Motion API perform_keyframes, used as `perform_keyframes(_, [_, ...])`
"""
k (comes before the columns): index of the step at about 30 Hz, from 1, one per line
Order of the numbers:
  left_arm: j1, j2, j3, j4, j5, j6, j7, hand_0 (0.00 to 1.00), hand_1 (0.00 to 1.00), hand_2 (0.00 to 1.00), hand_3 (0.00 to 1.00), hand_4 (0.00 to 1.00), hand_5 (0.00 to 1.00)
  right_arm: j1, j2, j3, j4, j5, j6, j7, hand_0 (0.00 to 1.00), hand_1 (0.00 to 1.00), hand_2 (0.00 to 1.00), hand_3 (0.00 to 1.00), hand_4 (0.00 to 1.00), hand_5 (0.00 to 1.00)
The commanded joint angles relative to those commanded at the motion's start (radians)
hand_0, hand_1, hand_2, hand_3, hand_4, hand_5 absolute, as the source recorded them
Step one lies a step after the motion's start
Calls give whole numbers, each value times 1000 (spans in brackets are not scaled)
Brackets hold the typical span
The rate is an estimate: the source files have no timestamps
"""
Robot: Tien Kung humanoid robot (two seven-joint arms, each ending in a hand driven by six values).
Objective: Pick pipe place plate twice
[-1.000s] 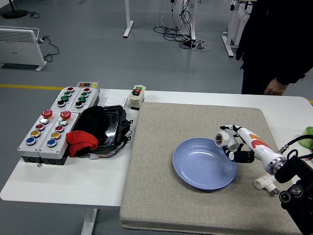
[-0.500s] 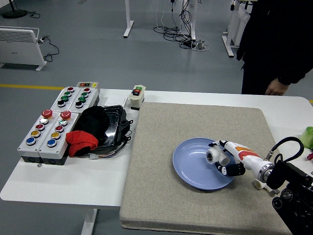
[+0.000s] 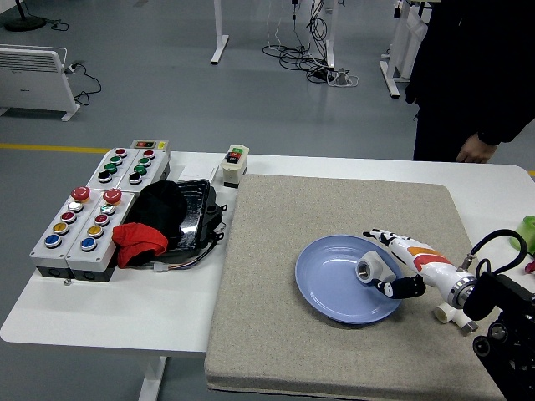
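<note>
A blue plate (image 3: 334, 296) lies on the grey mat (image 3: 276, 251). A white pipe fitting (image 3: 370, 269) rests on the plate's right side, its open end facing left. My right hand (image 3: 386, 262) is right beside it, fingers (image 3: 380, 237) spread above it and the thumb below, looking loosened off the pipe. A second white pipe piece (image 3: 447, 314) lies on the mat by my right wrist, partly hidden by the arm. The left arm does not show.
Button boxes (image 3: 84, 219) and a black tray with black and red cloth (image 3: 163, 219) stand at the left. A small switch box (image 3: 235, 164) sits at the mat's far edge. A person in dark clothes stands at the far right, hand (image 3: 475, 151) hanging. A green object (image 3: 527, 230) lies at the right edge.
My right hand carried the pipe from above the plate's right rim down onto the plate. The fingers then spread and the hand drew slightly to the right.
</note>
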Motion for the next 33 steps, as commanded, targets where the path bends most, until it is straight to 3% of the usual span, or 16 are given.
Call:
perform_keyframes(1, [-1,0,1,0,-2,0,-1,623,589,545,590,270,998,-9,-2,20,11,1,-13,1,998,951,998,998,757,253])
perform_keyframes(4, [-3,0,7,0,-10,0,-4,623,589,545,590,270,998,-30,-13,87,38,-5,-19,-11,998,951,998,998,757,253])
perform_keyframes(8, [-7,1,8,0,-9,0,-5,624,588,539,590,271,998,-76,-56,158,83,23,31,-24,988,915,998,998,794,242])
perform_keyframes(13, [-13,0,9,-1,-9,1,-7,622,587,542,588,271,998,-149,-127,178,176,111,81,-25,983,913,988,998,800,241])
perform_keyframes(22, [-14,-2,8,-1,-4,1,-7,622,589,540,587,272,998,-242,-180,178,293,74,162,-60,985,912,982,967,809,243])
perform_keyframes(29, [-15,-3,10,1,-8,3,-11,621,588,541,586,273,998,-276,-207,172,291,15,233,-98,978,919,988,957,814,250])
perform_keyframes(33, [-15,-4,6,1,-2,3,-8,621,588,541,586,274,998,-273,-214,172,268,4,237,-104,965,913,983,949,818,255])
